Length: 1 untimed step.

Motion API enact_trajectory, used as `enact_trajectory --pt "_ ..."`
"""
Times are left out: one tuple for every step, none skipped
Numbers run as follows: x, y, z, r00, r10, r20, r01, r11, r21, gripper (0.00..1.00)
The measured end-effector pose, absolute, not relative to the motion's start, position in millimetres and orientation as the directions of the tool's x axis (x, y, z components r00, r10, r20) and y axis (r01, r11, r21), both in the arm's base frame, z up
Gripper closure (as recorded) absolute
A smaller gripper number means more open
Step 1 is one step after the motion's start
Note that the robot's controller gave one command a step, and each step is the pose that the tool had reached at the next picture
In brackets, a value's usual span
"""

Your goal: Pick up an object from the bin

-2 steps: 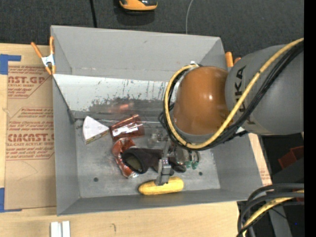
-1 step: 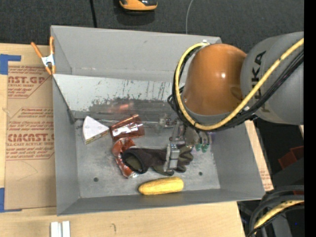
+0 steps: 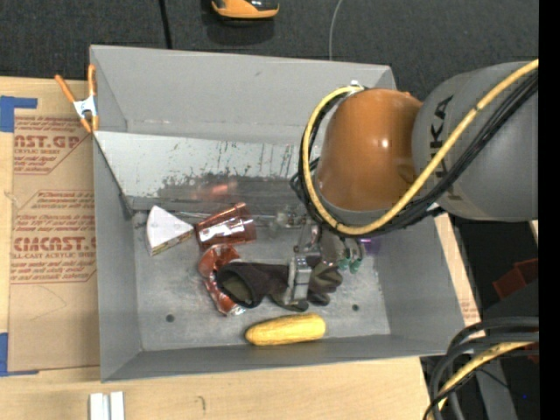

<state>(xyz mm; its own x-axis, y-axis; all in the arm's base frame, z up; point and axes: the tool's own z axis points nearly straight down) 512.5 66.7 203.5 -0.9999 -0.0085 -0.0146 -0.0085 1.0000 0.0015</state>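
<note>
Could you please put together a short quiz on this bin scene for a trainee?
1. True or false: the yellow banana-shaped thing lies by the bin's wall at the bottom of the view.
2. The gripper stands over: A that yellow thing, B the dark crumpled thing, C bare bin floor?
3. Which thing lies farthest left in the bin?
Key: 1 true; 2 B; 3 the white wedge.
</note>
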Motion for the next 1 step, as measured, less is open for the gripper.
enact_trajectory --pt "506.9 71.6 140.9 -1.000 -0.005 -0.005 -0.005 1.000 0.002 0.00"
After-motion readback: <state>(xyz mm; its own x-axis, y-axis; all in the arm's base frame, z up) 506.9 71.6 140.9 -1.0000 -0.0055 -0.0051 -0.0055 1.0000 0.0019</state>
